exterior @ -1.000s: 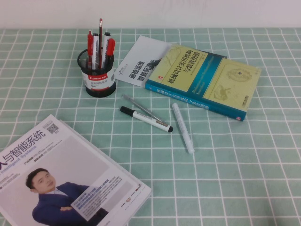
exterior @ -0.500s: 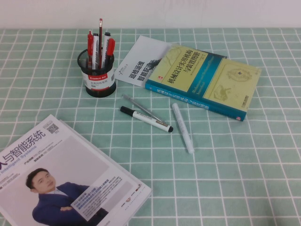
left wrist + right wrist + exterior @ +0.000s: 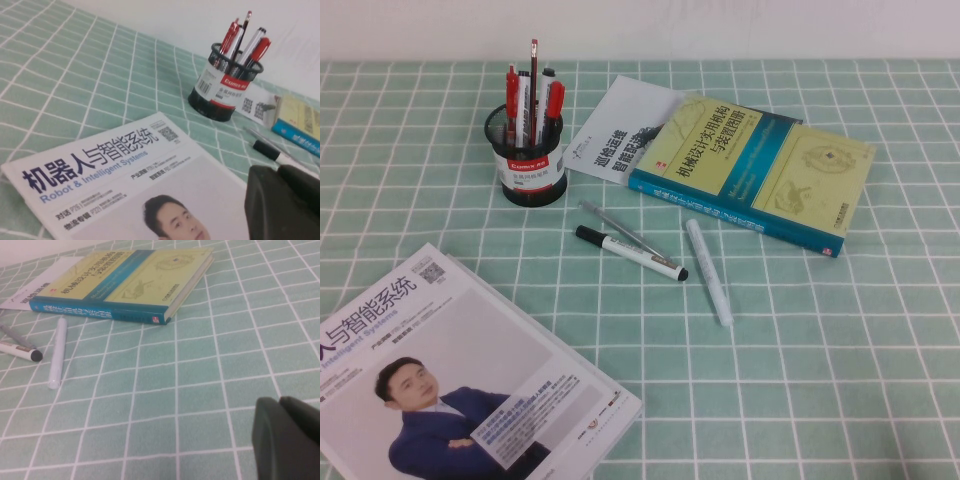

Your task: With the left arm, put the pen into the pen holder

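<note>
Three pens lie on the green checked cloth mid-table: a white marker with a black cap (image 3: 629, 252), a thin grey pen (image 3: 620, 228) behind it, and a white pen (image 3: 708, 270) to the right. The black mesh pen holder (image 3: 526, 160) stands upright at the back left, holding several red and dark pens. The holder (image 3: 220, 89) and the marker's black cap (image 3: 263, 148) also show in the left wrist view. My left gripper (image 3: 278, 173) is shut and empty, above the magazine at the near left. My right gripper (image 3: 279, 404) is shut and empty over bare cloth at the right. Neither arm shows in the high view.
A magazine (image 3: 450, 380) lies at the near left corner. A yellow and blue book (image 3: 755, 170) lies at the back right on a white leaflet (image 3: 615, 135). The white wall runs along the table's far edge.
</note>
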Tool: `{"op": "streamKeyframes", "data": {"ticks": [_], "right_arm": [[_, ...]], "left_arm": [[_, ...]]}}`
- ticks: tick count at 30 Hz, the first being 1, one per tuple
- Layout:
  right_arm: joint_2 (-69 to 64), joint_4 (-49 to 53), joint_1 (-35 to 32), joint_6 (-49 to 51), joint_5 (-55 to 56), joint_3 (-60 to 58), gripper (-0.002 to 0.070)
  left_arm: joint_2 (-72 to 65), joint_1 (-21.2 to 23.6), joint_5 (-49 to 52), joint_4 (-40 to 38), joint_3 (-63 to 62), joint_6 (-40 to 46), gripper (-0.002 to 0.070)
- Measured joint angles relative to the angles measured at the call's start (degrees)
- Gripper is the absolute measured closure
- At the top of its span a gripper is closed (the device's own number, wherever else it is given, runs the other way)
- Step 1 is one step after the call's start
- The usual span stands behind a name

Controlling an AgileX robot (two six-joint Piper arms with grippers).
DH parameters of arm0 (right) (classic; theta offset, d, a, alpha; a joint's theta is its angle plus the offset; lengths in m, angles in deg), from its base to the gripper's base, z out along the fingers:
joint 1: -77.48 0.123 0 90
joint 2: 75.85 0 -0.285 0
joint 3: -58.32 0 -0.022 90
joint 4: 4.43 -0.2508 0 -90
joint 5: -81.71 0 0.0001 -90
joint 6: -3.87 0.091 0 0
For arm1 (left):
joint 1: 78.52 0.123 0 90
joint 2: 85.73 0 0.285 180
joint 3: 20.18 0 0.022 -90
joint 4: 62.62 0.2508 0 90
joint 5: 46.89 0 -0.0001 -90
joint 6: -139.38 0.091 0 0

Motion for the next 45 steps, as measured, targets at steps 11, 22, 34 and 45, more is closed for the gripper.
{"op": "streamKeyframes", "data": {"ticks": [11,22,34,45], "right_arm": [[0.0,0.0,0.0,0.0,0.0,0.0,0.0696],[0.0,0.0,0.0,0.0,0.0,0.0,0.0696],[0.0,0.0,0.0,0.0,0.0,0.0,0.0696],[0.0,0.0,0.0,0.0,0.0,0.0,0.0696]], "left_arm": [[0.0,0.0,-8.35,-1.93,0.0,-0.56,0.0675],[-23.28,0.0,13.79,-4.14,-21.37,-1.64,0.0675],[-54.97,0.0,30.29,-28.64,-45.0,44.64,0.0675],[-82.99,-2.18,43.28,-36.41,-65.43,68.19,0.0675]]}}
